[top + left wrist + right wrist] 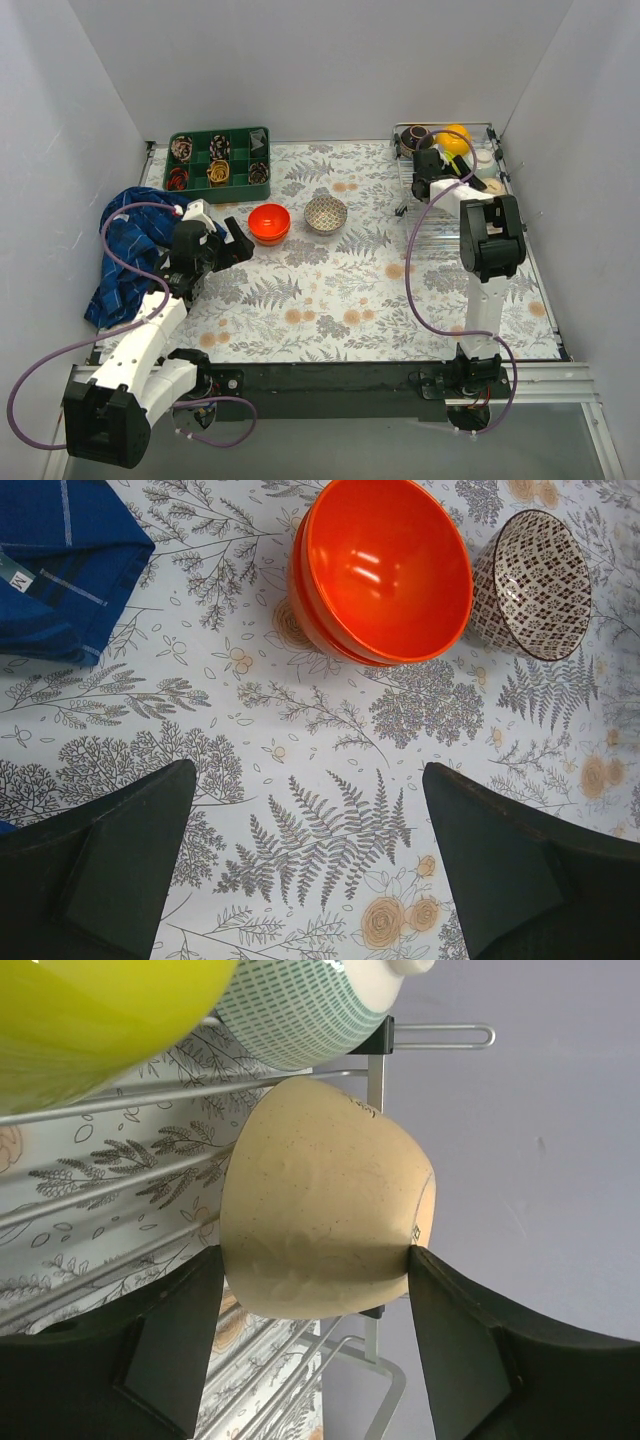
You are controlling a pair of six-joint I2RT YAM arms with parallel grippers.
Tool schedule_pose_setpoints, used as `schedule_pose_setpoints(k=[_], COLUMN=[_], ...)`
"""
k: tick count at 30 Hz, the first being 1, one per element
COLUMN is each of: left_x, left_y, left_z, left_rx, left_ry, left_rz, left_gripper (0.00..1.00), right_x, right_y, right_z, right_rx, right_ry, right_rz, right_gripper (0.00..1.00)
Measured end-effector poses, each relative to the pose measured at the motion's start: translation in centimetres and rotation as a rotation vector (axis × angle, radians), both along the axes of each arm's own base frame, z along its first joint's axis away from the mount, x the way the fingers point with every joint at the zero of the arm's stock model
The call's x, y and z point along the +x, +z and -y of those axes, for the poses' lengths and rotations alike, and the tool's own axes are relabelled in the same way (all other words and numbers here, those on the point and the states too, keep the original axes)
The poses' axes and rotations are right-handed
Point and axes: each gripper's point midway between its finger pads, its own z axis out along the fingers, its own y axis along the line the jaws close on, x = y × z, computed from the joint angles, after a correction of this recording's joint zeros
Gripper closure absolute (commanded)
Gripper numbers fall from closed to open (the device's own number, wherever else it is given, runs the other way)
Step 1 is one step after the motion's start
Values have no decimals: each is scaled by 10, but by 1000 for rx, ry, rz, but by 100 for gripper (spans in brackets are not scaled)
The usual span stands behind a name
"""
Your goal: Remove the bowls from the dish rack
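Clamping the beige bowl (320,1210) by both sides at the dish rack (380,1070) edge, the right gripper (315,1260) should squeeze evenly and lift straight up, clear of the mint-patterned bowl (300,1020) and yellow-green bowl (90,1010) beyond; the left gripper (310,780) hangs wide open.

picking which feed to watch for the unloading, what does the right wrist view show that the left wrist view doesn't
Only the right wrist view: a beige bowl gripped between the fingers of the right tool, in the wire rack, with a yellow-green bowl and a mint bowl next to it, plus the grey wall.
Only the left wrist view: two stacked red bowls, a patterned white bowl beside them, a blue cloth, and the open, empty left tool.
Both: the floral tablecloth, and each tool's own dark fingers.
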Motion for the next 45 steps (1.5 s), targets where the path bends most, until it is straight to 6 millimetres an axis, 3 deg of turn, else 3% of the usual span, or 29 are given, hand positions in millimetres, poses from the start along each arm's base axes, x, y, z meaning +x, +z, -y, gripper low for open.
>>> schedule_pose_setpoints(k=[11, 18, 21, 22, 24, 25, 28, 37, 45], left_x=[0, 0, 0, 0, 0, 0, 0, -2, -1], left_y=[3, 2, 0, -1, -1, -1, 0, 0, 2], left_z=[0, 0, 1, 2, 3, 3, 4, 3, 3], left_rx=[-1, 1, -2, -3, -5, -7, -9, -11, -12], left_ry=[-1, -3, -9, -11, -15, -17, -20, -20, -20], left_rz=[9, 8, 0, -3, -5, -3, 1, 10, 21], left_gripper=[2, 2, 2, 2, 2, 2, 2, 2, 2], right_x=[-17, -28, -34, -36, -40, -41, -46, -43, -31], right_y=[33, 80, 97, 99, 98, 95, 81, 62, 61], right_z=[-37, -56, -64, -65, -67, -66, -61, -14, 4], right_rx=[300, 494, 574, 588, 606, 605, 597, 741, 961], right_ry=[58, 85, 102, 105, 104, 102, 87, -38, -75], right_rz=[92, 235, 293, 303, 307, 299, 260, 294, 364], right_gripper=[67, 68, 61, 53, 42, 32, 22, 18, 18])
